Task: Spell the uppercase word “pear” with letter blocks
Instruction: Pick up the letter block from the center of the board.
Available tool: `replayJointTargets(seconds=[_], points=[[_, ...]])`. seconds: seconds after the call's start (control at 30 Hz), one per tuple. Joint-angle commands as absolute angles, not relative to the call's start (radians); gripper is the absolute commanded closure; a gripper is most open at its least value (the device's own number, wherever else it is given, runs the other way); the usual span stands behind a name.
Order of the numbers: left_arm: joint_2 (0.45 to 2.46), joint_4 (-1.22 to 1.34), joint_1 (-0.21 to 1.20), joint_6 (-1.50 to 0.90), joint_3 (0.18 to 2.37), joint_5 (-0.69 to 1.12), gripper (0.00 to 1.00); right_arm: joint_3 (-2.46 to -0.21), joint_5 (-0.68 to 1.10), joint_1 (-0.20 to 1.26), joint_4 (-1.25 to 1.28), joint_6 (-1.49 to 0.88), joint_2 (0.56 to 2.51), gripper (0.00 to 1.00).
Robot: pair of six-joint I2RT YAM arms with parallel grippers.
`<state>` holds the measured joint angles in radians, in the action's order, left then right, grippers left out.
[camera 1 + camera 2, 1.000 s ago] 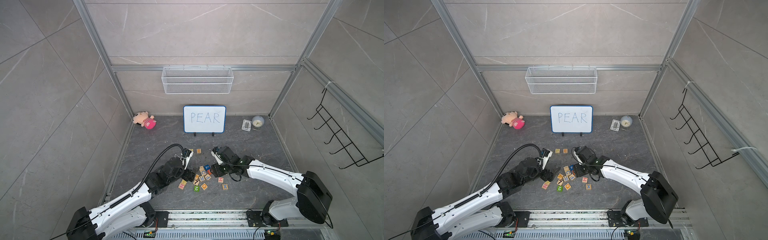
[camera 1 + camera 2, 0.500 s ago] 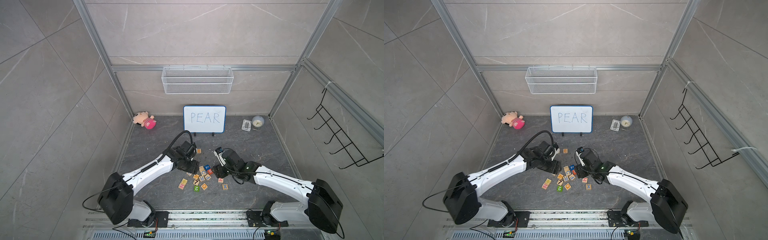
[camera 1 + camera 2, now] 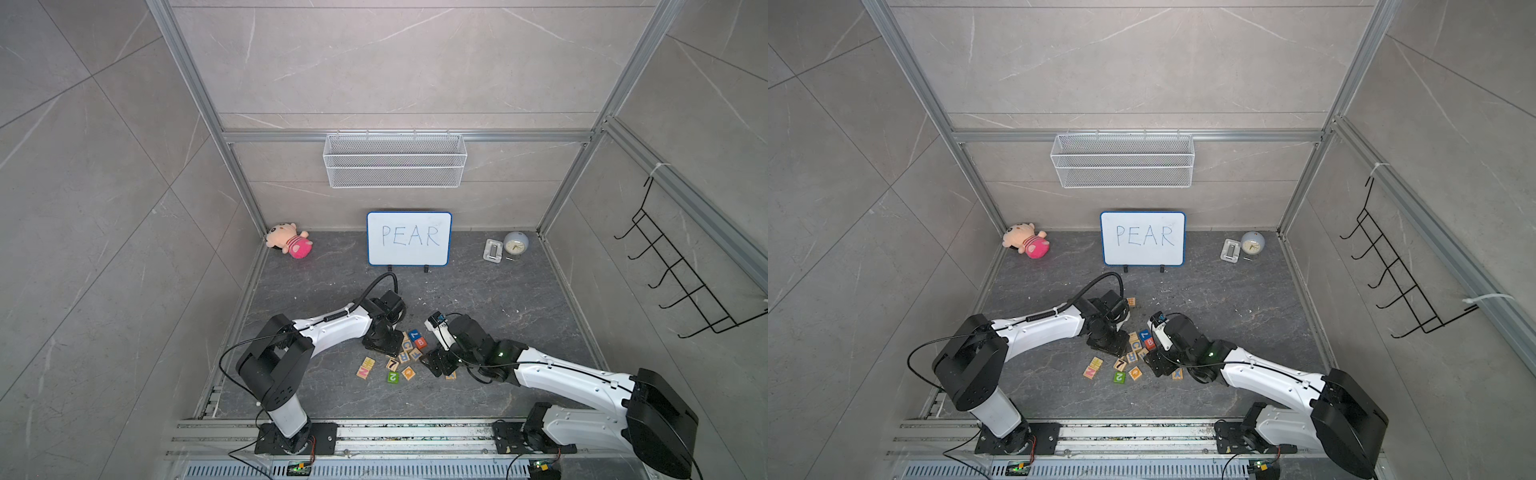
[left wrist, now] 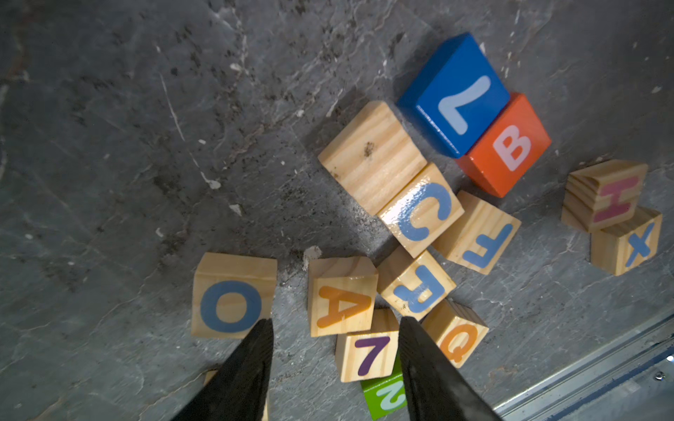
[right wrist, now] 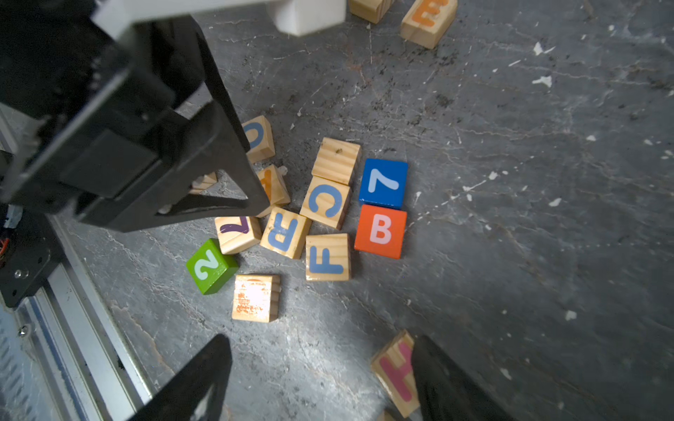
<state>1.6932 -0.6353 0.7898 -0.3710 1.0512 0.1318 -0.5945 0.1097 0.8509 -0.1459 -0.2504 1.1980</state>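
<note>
The left gripper (image 4: 336,322) hangs over the left side of the block pile. Its jaws are partly apart and grip nothing. The A block (image 4: 341,295) sits between the fingertips with a gap on each side. It lies letter up, and the orange A lies on its side, its top pointing right. The purple 7 block (image 4: 366,355) touches its near side. The O block (image 4: 233,295) lies to its left across a strip of bare floor (image 4: 146,145).

The R block (image 4: 419,288) meets the A block's right corner. It is set diagonal to it, also letter up, and its bluish R is turned roughly the same way. It is hemmed in, with the C block (image 4: 423,211) and F block (image 4: 481,237) against its far sides and the Q block (image 4: 456,333) on its near side.

The E block (image 5: 426,18) lies well apart from the pile on the far side, towards the whiteboard (image 3: 409,239), letter up. Another pale cube (image 5: 368,7) is just beside it; its letter cannot be read, so I cannot tell where the P is.

The right gripper (image 5: 321,339) is spread wide over the pile's right end and holds nothing. The pink H block (image 5: 395,371) lies on the table below one finger.

The floor is open far and right of the pile. The metal rail (image 4: 601,364) runs close along its near side.
</note>
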Motion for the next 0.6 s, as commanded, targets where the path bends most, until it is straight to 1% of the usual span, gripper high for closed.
replayJointTargets(seconds=[0.0, 0.23, 0.4, 0.47, 0.57], points=[[1.72, -0.62, 0.806, -0.388, 1.082, 0.103, 0.44, -0.586, 0.103, 0.857, -0.123, -0.268, 1.173, 0.2], [1.744, -0.594, 0.818, -0.406, 1.057, 0.044, 0.46, -0.596, 0.101, 0.859, -0.138, -0.266, 1.17, 0.2], [1.742, -0.611, 0.819, -0.423, 1.053, 0.001, 0.5, -0.595, 0.087, 0.859, -0.152, -0.266, 1.146, 0.2], [1.737, -0.618, 0.818, -0.425, 1.049, -0.011, 0.53, -0.592, 0.084, 0.859, -0.153, -0.267, 1.139, 0.2], [1.73, -0.627, 0.818, -0.424, 1.049, -0.021, 0.54, -0.593, 0.083, 0.858, -0.157, -0.27, 1.139, 0.2]])
